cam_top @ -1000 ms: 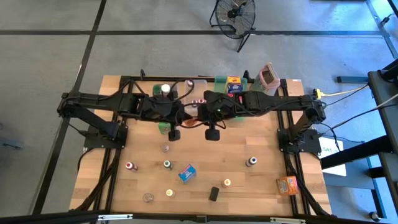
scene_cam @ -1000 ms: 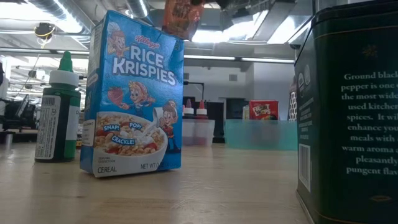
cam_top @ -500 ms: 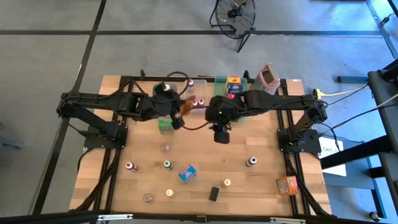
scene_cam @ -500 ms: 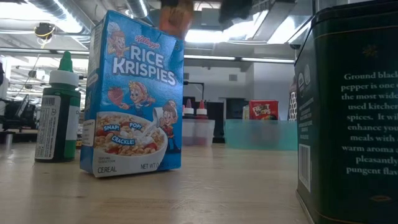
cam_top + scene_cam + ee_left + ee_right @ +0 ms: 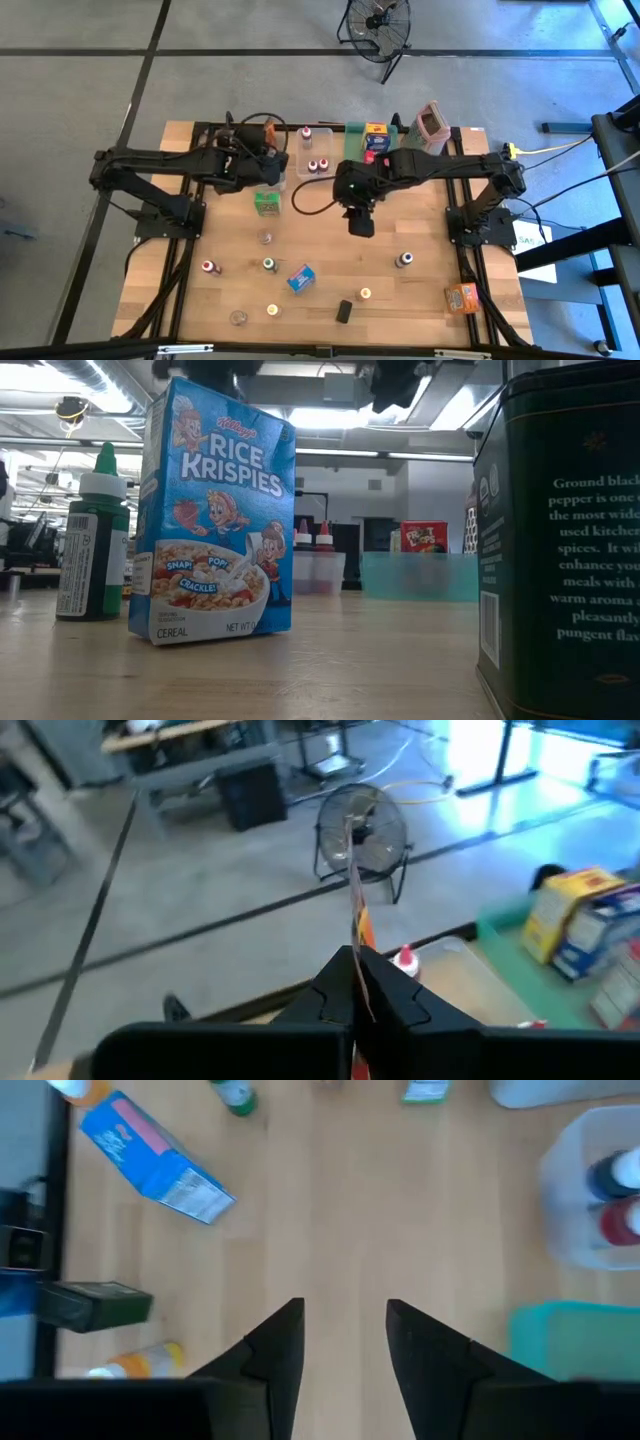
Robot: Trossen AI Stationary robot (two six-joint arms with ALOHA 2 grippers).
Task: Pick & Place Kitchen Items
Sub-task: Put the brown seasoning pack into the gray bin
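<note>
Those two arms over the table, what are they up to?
They are sorting small kitchen items. The left end effector is shut on a thin orange packet, held up near the clear bin at the table's back. The right end effector hangs open and empty above bare wood. Bottles and boxes lie scattered nearer the front.

left gripper (image 5: 268, 130) carried orange packet (image 5: 269, 128) back toward the bin, right gripper (image 5: 361, 226) opened, moved forward
</note>
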